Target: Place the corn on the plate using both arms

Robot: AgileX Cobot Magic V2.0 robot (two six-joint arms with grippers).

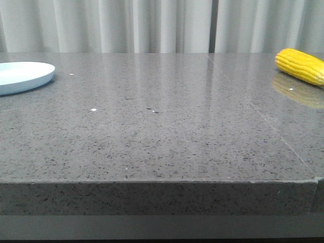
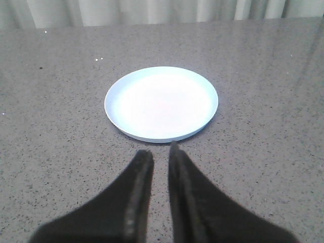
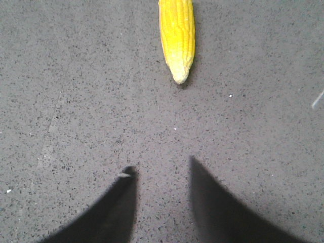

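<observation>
Two objects sit far apart on a grey speckled surface [image 1: 162, 131] in the front view: a pale blue-white plate [image 1: 20, 76] at the far left edge and a yellow corn [image 1: 301, 66] cob at the far right edge, lying on its side. Neither arm shows in this view. The plate holds nothing.

In the left wrist view, the left end effector [image 2: 160, 149] hovers over the surface just short of the plate [image 2: 161, 104], its dark fingers nearly pressed together with only a thin slit between them — gripping nothing. The plate is bare.

In the right wrist view, the right end effector [image 3: 161, 169] has its fingers spread with a clear gap, holding nothing. The corn [image 3: 177, 38] lies ahead of it, pale tip pointing toward the fingers, well apart from them.

The task seems to be at its very start — the corn is ungrasped. The likely next move is for the right arm to advance to the cob, straddle it across its width, and close.
</observation>
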